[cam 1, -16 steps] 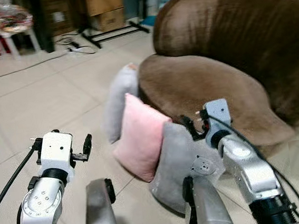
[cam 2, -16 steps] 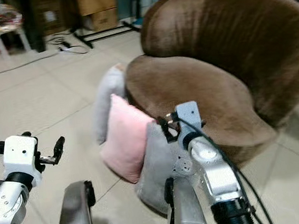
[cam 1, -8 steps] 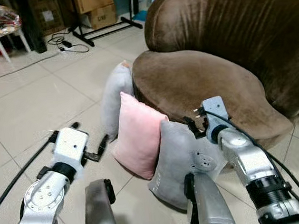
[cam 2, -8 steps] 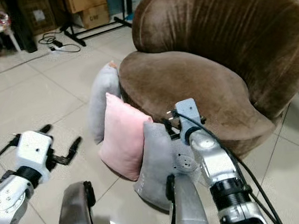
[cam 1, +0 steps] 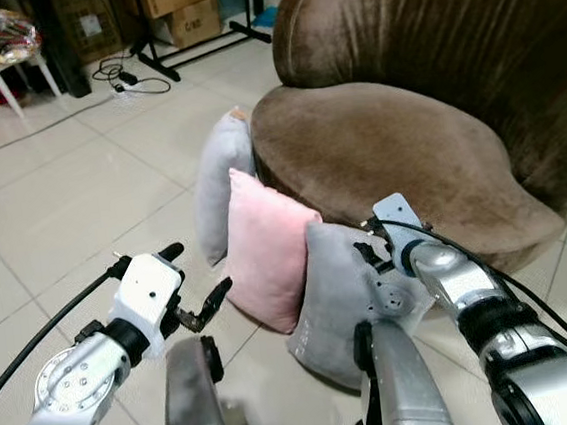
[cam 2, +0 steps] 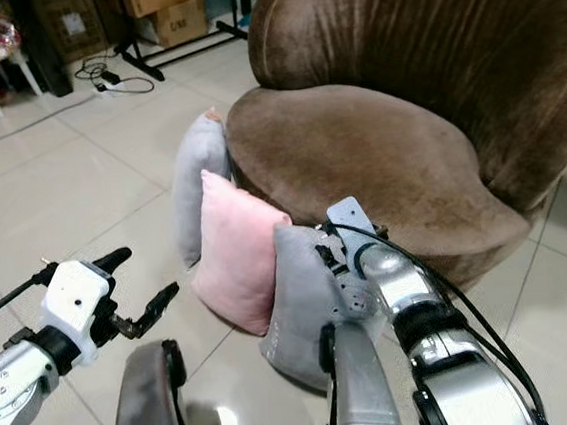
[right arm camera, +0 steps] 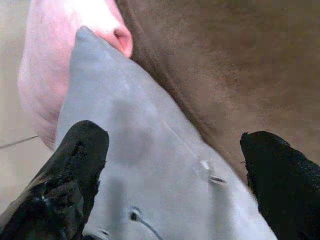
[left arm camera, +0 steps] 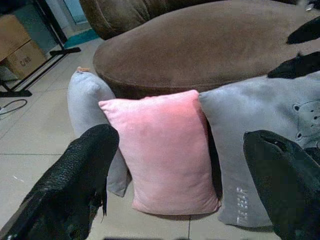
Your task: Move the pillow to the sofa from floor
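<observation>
Closing in since a second ago: right hand (right arm camera: 170,165) now spread wide over top edge of grey pillow (cam 1: 336,293), still on floor (cam 1: 61,194) against sofa (cam 1: 398,151), left hand (cam 1: 198,281) released, edging toward pink pillow (cam 1: 267,249); grasp looking imminent, lift not begun

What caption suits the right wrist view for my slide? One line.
Right gripper, jaws open, poised at the top edge of the grey pillow leaning against the brown sofa.

pale lettering runs along the lower edge of the grey pillow (left arm camera: 260,150), reading THE BEAR. print on the cardboard boxes (cam 1: 190,21) is illegible.
</observation>
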You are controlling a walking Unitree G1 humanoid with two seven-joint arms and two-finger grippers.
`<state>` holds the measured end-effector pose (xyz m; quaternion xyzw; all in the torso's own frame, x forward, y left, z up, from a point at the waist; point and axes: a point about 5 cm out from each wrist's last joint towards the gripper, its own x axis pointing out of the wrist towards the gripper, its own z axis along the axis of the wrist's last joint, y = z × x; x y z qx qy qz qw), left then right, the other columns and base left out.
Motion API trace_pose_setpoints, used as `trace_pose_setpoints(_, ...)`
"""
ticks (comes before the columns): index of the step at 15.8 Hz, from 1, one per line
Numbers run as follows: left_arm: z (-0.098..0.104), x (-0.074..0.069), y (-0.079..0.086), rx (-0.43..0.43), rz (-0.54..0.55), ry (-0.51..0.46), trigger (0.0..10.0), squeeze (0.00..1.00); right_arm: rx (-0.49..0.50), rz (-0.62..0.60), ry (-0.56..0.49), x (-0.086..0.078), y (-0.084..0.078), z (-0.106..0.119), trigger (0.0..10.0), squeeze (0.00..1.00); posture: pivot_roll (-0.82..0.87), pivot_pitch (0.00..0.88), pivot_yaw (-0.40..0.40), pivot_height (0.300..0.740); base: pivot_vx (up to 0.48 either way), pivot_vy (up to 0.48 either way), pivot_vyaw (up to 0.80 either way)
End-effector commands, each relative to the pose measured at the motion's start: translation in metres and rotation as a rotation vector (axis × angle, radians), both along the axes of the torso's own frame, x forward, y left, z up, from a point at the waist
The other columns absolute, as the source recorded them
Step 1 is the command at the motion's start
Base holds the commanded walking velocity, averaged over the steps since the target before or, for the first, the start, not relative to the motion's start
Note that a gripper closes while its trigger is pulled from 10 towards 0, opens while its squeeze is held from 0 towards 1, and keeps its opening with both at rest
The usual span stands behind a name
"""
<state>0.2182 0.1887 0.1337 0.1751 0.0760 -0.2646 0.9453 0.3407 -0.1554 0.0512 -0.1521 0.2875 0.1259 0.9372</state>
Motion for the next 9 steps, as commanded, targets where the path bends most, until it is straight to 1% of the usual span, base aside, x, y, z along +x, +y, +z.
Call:
trace_pose_setpoints(1, 0.003, -0.001, -0.001, 0.003, -0.014, -0.001, 10.0, 0.00, 0.020, -0.006, -0.003, 0.001, -0.001, 0.000, 10.0, 0.00, 0.06, 0.097, -0.039, 0.495, 0.000, 0.000, 0.00)
trace_pose_setpoints(2, 0.004, -0.003, -0.001, 0.006, -0.018, 0.002, 10.0, 0.00, 0.020, -0.009, 0.011, 0.001, 0.001, -0.003, 10.0, 0.00, 0.07, 0.130, -0.043, 0.495, 0.000, 0.000, 0.00)
trace_pose_setpoints(3, 0.004, -0.003, -0.001, 0.007, -0.020, 0.003, 10.0, 0.00, 0.018, -0.009, 0.015, 0.001, 0.002, -0.004, 10.0, 0.00, 0.07, 0.130, -0.043, 0.495, 0.000, 0.000, 0.00)
trace_pose_setpoints(4, 0.006, -0.008, -0.001, 0.010, -0.024, 0.011, 10.0, 0.00, -0.011, -0.003, 0.024, 0.001, 0.004, -0.007, 10.0, 0.00, 0.09, 0.182, -0.044, 0.495, 0.000, 0.000, 0.00)
trace_pose_setpoints(5, 0.007, -0.010, 0.000, 0.012, -0.022, 0.015, 10.0, 0.00, -0.028, -0.016, 0.023, 0.002, 0.003, -0.008, 10.0, 0.00, 0.09, 0.194, -0.043, 0.495, 0.000, 0.000, 0.00)
trace_pose_setpoints(6, 0.009, -0.019, 0.003, 0.022, -0.014, 0.029, 10.0, 0.00, -0.042, -0.082, 0.001, 0.004, -0.001, -0.007, 10.0, 0.00, 0.10, 0.226, -0.046, 0.495, 0.000, 0.000, 0.00)
trace_pose_setpoints(7, 0.011, -0.023, 0.003, 0.024, -0.013, 0.030, 10.0, 0.00, -0.039, -0.094, -0.006, 0.004, -0.002, -0.006, 10.0, 0.00, 0.10, 0.235, -0.049, 0.495, 0.000, 0.000, 0.00)
trace_pose_setpoints(9, 0.015, -0.030, 0.010, 0.048, 0.031, 0.027, 10.0, 0.00, -0.039, -0.165, -0.078, 0.009, -0.009, 0.001, 10.0, 0.00, 0.11, 0.254, -0.059, 0.495, 0.000, 0.000, 0.00)
